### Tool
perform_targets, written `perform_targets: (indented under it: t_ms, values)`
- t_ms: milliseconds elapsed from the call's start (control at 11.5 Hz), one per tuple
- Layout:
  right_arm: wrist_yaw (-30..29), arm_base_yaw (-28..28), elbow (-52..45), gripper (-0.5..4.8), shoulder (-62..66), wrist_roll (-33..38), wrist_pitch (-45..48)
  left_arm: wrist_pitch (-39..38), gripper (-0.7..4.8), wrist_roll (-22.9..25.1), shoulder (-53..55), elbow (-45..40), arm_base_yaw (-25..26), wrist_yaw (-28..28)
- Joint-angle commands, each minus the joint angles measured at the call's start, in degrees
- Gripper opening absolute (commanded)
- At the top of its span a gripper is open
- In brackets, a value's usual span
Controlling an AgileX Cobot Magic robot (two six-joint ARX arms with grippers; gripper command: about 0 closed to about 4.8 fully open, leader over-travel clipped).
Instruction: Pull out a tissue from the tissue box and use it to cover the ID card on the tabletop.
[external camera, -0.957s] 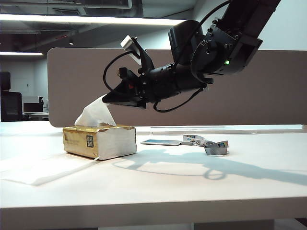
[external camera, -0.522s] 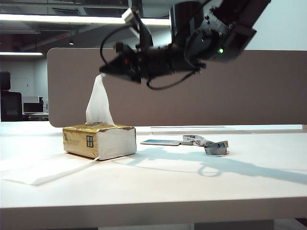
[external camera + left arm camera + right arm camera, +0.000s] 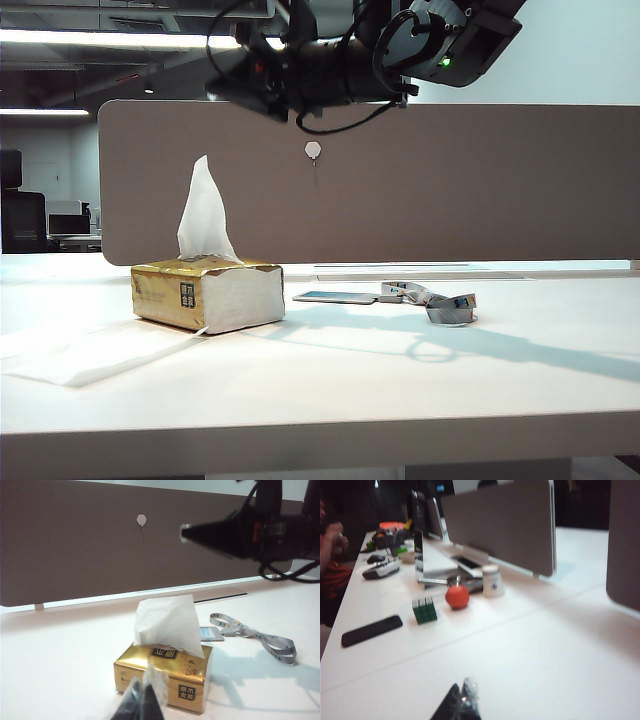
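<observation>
My right hand [image 3: 222,92] hangs high above the worktop [image 3: 350,380], up near the top edge of the brown partition [image 3: 450,180], its fingers pinched together on nothing. The tissue [image 3: 205,215] stands upright out of the gold tissue box [image 3: 205,295], apart from that hand and well below it. My left hand [image 3: 142,702] is held well above the worktop, near the box, fingers closed and empty. The ID card [image 3: 335,296] lies flat on the worktop just beside the box, uncovered, clipped to its lanyard [image 3: 440,300]. A long white sheet [image 3: 90,355] lies flat on the worktop on the box's other side.
</observation>
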Motion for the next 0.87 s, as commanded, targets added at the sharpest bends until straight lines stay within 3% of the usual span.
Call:
perform_targets:
  t_ms: [87, 261, 783, 870]
  values:
    - [1.44, 0.2, 0.07, 3.6, -0.2, -0.92, -8.72, 0.61, -0.05, -0.02, 0.04, 0.24, -0.04, 0.02]
    - [4.04, 0.44, 0.07, 3.88, 0.17, -6.51, -14.69, 0.61, -0.05, 0.0, 0.04, 0.24, -0.04, 0.02]
    - [6.86, 0.94, 0.07, 3.88, 5.11, -6.67, -14.23, 0.63, -0.05, 0.0, 0.04, 0.24, -0.04, 0.02]
    - [7.23, 0.94, 0.07, 3.6, 5.88, -6.6, -12.52, 0.63, -0.05, -0.02, 0.04, 0.24, -0.04, 0.02]
